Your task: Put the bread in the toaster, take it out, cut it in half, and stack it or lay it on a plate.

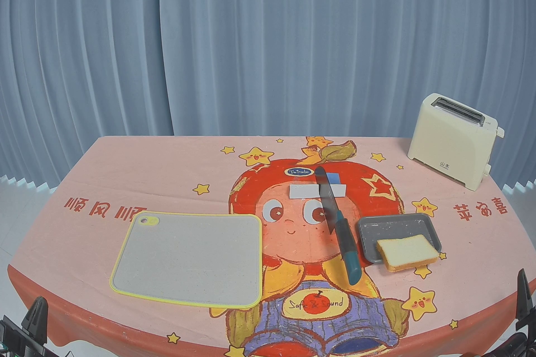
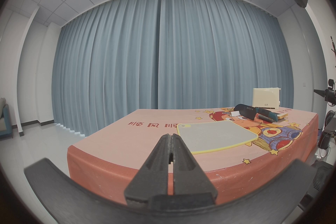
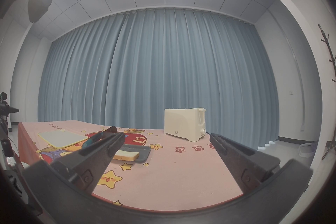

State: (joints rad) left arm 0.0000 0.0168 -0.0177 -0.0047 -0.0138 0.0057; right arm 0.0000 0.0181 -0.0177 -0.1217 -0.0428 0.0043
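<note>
Gaping right pincer (image 3: 166, 136), left pincer (image 2: 171, 138) pinched together, both empty

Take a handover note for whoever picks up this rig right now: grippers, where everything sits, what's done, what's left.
Left gripper: shut, empty, off the table's near edge.
Right gripper: open, empty, off the near edge too.
Bread: on the near corner of the grey tray, overhanging it.
Toaster: far right, slots look empty.
Knife: mid-table, left of the tray.
Cutting board: left side.
Done: nothing yet.
Left: toast, remove, halve, plate.
</note>
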